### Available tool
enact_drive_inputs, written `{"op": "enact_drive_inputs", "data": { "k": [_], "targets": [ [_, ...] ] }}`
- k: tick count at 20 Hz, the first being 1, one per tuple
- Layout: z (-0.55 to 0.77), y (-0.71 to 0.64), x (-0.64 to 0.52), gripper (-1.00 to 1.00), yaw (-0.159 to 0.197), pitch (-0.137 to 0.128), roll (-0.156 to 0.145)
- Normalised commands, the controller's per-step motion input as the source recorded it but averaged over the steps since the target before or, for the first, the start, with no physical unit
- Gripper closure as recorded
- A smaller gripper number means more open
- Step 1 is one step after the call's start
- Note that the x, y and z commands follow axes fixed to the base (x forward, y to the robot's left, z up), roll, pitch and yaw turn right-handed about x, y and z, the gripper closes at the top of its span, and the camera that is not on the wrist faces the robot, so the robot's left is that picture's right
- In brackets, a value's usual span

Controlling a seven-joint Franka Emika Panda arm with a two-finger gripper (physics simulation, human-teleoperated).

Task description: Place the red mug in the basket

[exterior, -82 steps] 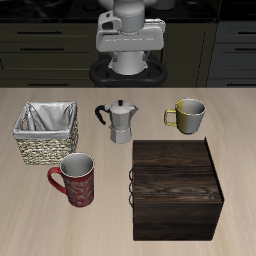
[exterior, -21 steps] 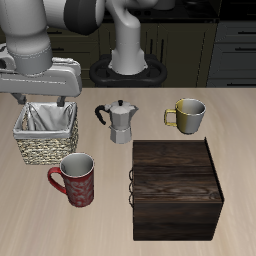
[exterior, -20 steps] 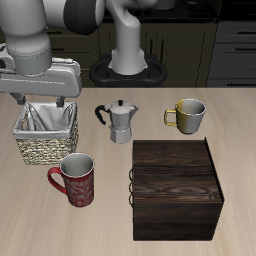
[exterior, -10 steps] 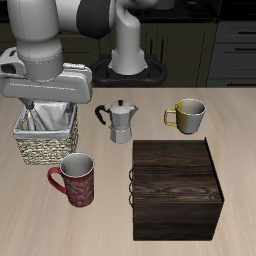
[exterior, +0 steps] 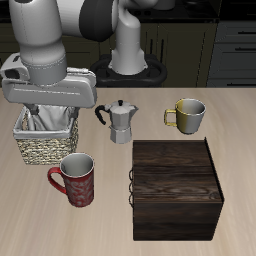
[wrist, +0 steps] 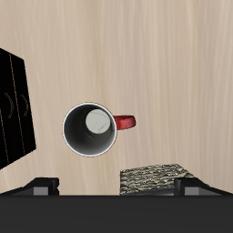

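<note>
Mugs two, red mug beside one basket, gripper wide open, empty.

Pale wooden table; behind it, seemingly dark drawer cabinets.

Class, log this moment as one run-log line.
phase: approach | gripper: above basket, holding nothing | red mug: upright on table, ungrasped | basket: no mug inside

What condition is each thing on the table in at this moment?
Red mug: upright, empty, nothing gripping it.
Basket: upright, nothing visible inside, partly hidden by the arm.
Coffee pot: upright, lid closed.
Olive mug: upright.
Wooden box: closed.
Tool: above the basket, fingers hidden.
</note>
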Motion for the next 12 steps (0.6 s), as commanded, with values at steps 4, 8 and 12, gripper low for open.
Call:
{"op": "enact_drive_inputs", "data": {
  "k": [4,8,12],
  "targets": [
    [-0.12,-0.14,0.05,-1.0,-0.055,-0.004,-0.042],
    [-0.24,-0.08,0.05,-1.0,-0.01,-0.008,-0.006],
    [-0.29,0.06,0.01,-1.0,0.017,-0.001,0.005]
  ]
}}
